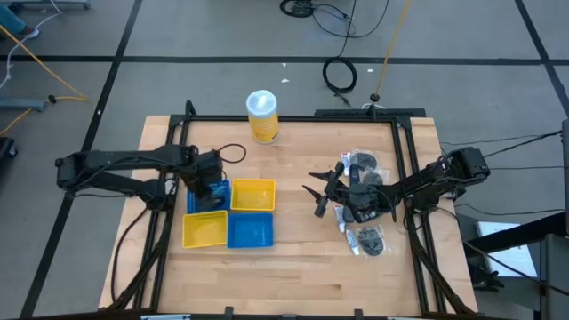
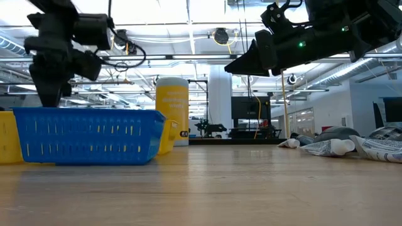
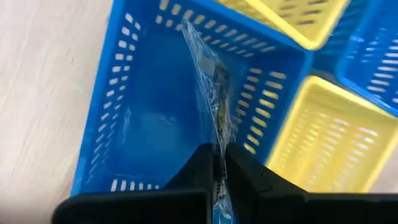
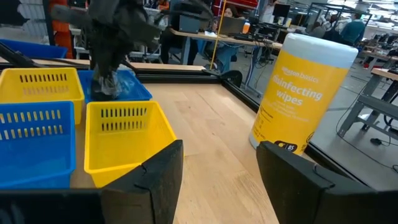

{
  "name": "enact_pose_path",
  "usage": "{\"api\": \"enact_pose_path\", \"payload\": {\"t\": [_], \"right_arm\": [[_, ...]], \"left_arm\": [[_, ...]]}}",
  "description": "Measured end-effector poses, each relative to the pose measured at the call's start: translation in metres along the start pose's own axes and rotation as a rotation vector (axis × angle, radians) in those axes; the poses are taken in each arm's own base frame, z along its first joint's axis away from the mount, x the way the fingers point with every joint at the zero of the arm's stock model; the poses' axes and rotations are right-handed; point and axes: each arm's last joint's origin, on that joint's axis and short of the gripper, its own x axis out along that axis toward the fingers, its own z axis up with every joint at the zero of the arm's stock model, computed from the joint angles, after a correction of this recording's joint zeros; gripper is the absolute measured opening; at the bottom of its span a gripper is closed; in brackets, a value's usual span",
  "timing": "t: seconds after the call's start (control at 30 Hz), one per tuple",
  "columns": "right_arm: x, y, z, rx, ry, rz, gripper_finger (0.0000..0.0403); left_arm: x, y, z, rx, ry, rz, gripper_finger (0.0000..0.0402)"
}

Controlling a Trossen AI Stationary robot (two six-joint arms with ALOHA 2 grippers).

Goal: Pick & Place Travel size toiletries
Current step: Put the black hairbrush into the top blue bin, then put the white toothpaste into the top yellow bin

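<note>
My left gripper hangs over the far-left blue tray of a two-by-two block of trays and is shut on one clear-wrapped toiletry. The wrapper reaches down into that blue tray. The other toiletries lie in a loose pile on the table's right part, some nearer the near edge; the low view shows the pile resting flat on the wood. My right gripper is open, raised above the table between the trays and the pile, touching nothing. My left gripper pinches the wrapped toiletry by its upper edge between the two fingers, coming from above and pointing down. The packet hangs edge-on below the fingers inside the blue tray; whether its lower end touches the tray floor I cannot tell.
A tall yellow wipes canister with a white lid stands near the far edge. Yellow trays and a second blue tray adjoin. A black frame rail runs along the table's right side. Bare wood lies near the near edge.
</note>
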Motion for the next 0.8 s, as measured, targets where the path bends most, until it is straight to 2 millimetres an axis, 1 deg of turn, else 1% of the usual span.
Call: {"api": "enact_pose_path", "payload": {"t": [0.23,0.33,0.43,0.57,0.7,0.8], "right_arm": [[0.000,0.000,0.000,0.004,0.004,0.000,0.0196],[0.000,0.000,0.000,0.004,0.004,0.000,0.0196],[0.000,0.000,0.000,0.004,0.004,0.000,0.0196],[0.000,0.000,0.000,0.004,0.004,0.000,0.0196],[0.000,0.000,0.000,0.015,0.005,0.000,0.0196],[0.000,0.000,-0.001,0.017,0.005,0.000,0.0196]], "left_arm": [[0.016,0.004,0.009,-0.018,0.086,0.068,0.0021],[0.018,0.004,0.010,-0.016,0.098,0.073,0.0036],[0.018,0.004,0.010,-0.013,0.098,0.074,0.0073],[0.011,0.009,0.006,-0.019,0.098,0.061,0.0140],[-0.003,0.011,0.006,-0.031,0.069,0.043,0.0200],[-0.014,0.011,0.006,-0.012,0.004,0.053,0.0231]]}}
